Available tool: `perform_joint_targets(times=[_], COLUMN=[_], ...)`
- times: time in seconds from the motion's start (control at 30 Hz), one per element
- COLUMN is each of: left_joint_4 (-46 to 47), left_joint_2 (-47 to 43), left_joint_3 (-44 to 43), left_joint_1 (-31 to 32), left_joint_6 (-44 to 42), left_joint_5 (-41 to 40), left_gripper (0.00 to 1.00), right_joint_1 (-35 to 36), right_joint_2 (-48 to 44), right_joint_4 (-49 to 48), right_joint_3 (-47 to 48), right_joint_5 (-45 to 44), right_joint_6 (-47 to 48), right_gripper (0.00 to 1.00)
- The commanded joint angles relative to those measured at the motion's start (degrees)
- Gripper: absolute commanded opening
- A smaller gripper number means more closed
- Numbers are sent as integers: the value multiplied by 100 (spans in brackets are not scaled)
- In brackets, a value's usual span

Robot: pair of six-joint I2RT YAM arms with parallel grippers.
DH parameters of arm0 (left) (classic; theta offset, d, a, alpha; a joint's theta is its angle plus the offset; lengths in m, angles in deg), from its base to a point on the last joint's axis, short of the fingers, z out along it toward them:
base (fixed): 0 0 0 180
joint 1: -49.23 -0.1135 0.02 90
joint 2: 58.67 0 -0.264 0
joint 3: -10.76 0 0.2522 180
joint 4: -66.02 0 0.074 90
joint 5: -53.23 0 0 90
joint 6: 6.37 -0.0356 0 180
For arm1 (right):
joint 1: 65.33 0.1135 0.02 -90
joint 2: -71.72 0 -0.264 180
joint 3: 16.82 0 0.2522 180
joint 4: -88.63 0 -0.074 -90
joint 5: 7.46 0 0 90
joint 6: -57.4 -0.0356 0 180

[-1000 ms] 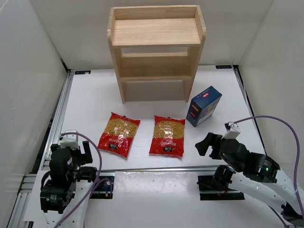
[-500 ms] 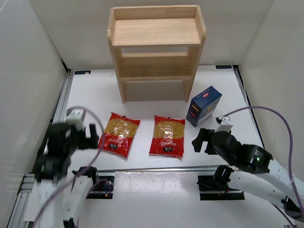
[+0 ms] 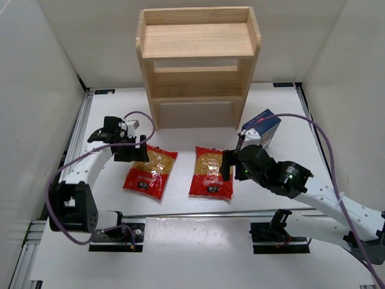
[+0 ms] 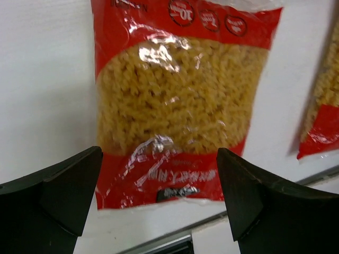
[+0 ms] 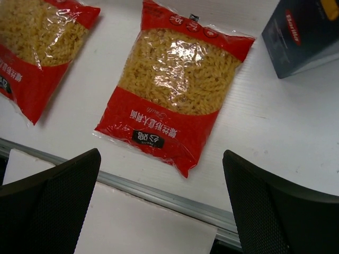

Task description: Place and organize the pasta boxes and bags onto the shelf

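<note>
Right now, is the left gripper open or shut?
Open: the left gripper has its fingers wide apart, with a red pasta bag showing between them.

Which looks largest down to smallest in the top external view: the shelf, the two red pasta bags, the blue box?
1. shelf: by far the largest.
2. left red bag and right red bag: these look alike, so they are not ranked.
3. blue box: smallest, though partly hidden.

There are two red pasta bags (image 3: 150, 171) (image 3: 212, 171), one dark blue pasta box (image 3: 267, 123) and one three-tier wooden shelf (image 3: 197, 41).
</note>
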Motion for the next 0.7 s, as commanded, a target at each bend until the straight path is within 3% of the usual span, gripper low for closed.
perform_joint_targets(times=[0.0,0.23,0.4,0.43,0.53,0.67], left_joint_4=[823,1036,1037,1037,1037,984], left_joint_2=[427,1597,1546,1546,1494,1564], left_joint_3=[-7,-130,168,229,362,362], left_joint_1=[-43,-43,123,184,247,247], left_joint_6=[-3,-3,-3,-3,-3,-3], left_joint_5=[38,-192,362,432,721,933], left_gripper=[100,100,100,96,77,11], right_joint_1=[-92,-93,-145,-146,-146,-146], right_joint_2=[313,999,1060,1061,1122,1237], right_joint_4=[-434,-488,-611,-611,-663,-663], right_joint_3=[-9,149,149,149,210,272], right_joint_5=[395,808,809,809,809,809], right_joint_6=[386,598,712,712,712,712], right_gripper=[100,100,100,100,100,100])
